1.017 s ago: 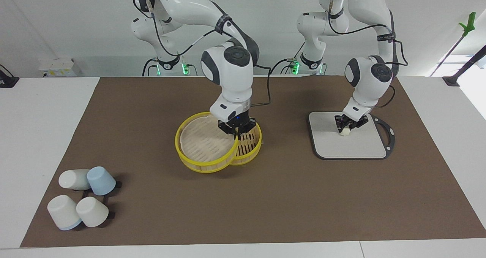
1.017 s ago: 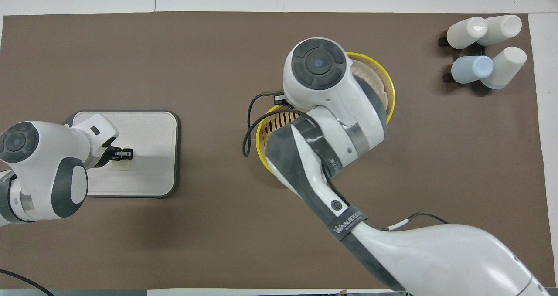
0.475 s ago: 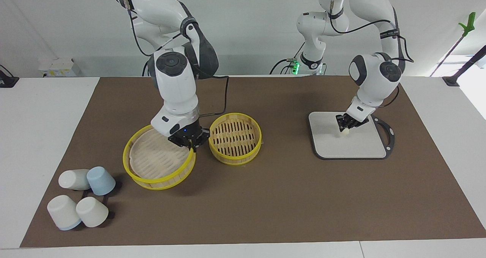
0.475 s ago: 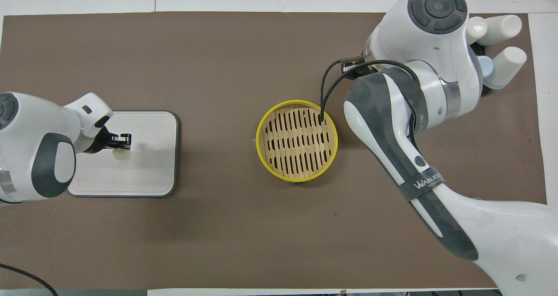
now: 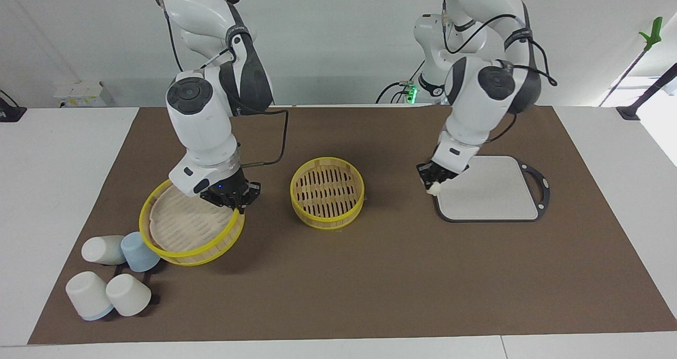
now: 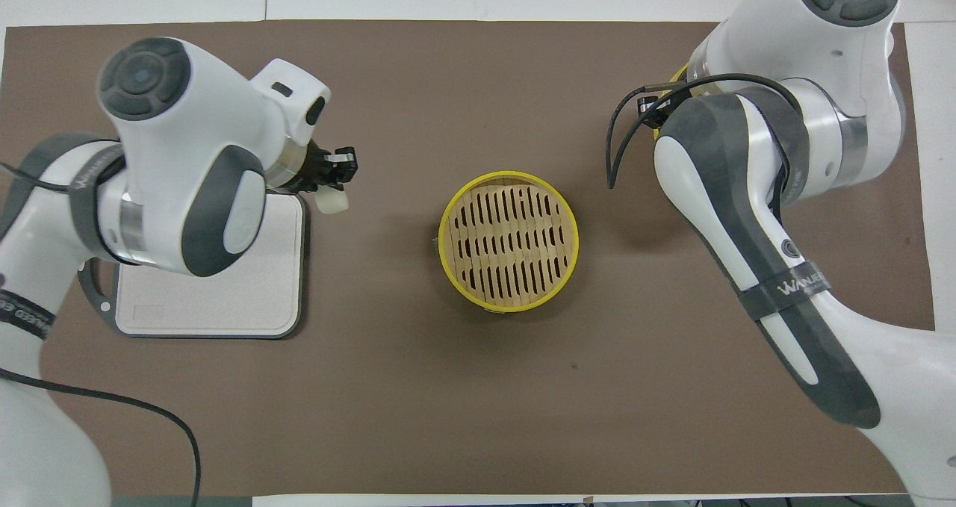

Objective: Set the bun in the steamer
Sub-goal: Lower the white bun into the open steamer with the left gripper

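The steamer (image 5: 327, 211) (image 6: 449, 216), a round yellow-rimmed basket with a slatted base, stands open and empty at the middle of the mat. My right gripper (image 5: 234, 200) is shut on the rim of its lid (image 5: 180, 224) and holds the lid tilted, high over the mat beside the cups. My left gripper (image 5: 432, 181) (image 6: 333, 182) is shut on the bun (image 5: 435, 189) (image 6: 332, 201), a small cream-white piece. It holds the bun in the air over the edge of the grey board (image 5: 492, 192) (image 6: 216, 283) that faces the steamer. In the overhead view my right arm hides the lid.
Several white and blue cups (image 5: 113, 274) lie on a black rack at the right arm's end of the mat, farther from the robots than the lid. The brown mat (image 5: 370, 274) covers the table.
My right gripper has carried the lid off the steamer toward the cups. My left gripper has lifted the bun off the board and moved it toward the steamer.
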{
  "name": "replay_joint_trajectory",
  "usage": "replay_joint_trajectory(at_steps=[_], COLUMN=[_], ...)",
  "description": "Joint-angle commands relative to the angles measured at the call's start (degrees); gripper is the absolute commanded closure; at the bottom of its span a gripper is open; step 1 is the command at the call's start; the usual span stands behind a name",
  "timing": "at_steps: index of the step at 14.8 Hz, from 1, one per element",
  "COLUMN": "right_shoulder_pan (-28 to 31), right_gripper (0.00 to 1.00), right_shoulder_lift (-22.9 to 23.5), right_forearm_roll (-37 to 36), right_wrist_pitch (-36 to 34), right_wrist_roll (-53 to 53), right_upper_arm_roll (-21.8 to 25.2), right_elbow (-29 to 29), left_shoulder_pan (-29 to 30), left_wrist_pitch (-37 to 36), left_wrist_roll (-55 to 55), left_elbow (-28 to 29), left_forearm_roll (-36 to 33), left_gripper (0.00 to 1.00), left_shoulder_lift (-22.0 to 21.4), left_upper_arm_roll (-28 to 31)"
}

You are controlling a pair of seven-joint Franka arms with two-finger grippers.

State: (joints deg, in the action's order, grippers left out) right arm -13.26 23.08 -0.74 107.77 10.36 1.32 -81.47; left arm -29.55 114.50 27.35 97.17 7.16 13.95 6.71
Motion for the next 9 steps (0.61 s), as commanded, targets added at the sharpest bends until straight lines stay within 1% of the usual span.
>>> replay_joint_trajectory(at_steps=[1,3,4,6,7,9], right_shoulder_pan=[2.01,3.41,3.50,3.51,3.42,3.33], right_gripper=[1.00,1.00,1.00,1.00,1.00,1.00], right_shoulder_lift=[-1.45,-1.46,-1.45,-1.45,-1.45,-1.54], right_forearm_roll=[0.82,1.52,2.05,2.14,2.14,2.14], right_wrist_pitch=[-2.20,-2.39,-2.30,-2.21,-1.95,-1.77], right_wrist_roll=[-2.44,-4.90,-5.17,-5.18,-5.18,-5.09], right_upper_arm_roll=[-0.53,-0.53,-0.44,-0.44,-0.44,-0.44], right_elbow=[0.00,-0.09,-0.09,-0.18,-0.35,-0.79], left_shoulder_pan=[-7.95,-12.18,-13.94,-17.71,-18.52,-18.79], left_wrist_pitch=[7.55,12.56,14.50,16.97,19.16,20.85], left_wrist_roll=[4.81,7.00,7.97,9.99,10.27,10.18], left_elbow=[-0.41,1.70,1.79,0.66,1.17,2.58], left_forearm_roll=[1.80,1.81,1.81,1.46,1.19,1.10], left_gripper=[0.75,0.73,0.73,0.73,0.73,0.72], left_shoulder_lift=[1.69,2.13,3.52,8.43,9.68,10.39], left_upper_arm_roll=[1.11,1.02,1.11,1.28,1.29,1.20])
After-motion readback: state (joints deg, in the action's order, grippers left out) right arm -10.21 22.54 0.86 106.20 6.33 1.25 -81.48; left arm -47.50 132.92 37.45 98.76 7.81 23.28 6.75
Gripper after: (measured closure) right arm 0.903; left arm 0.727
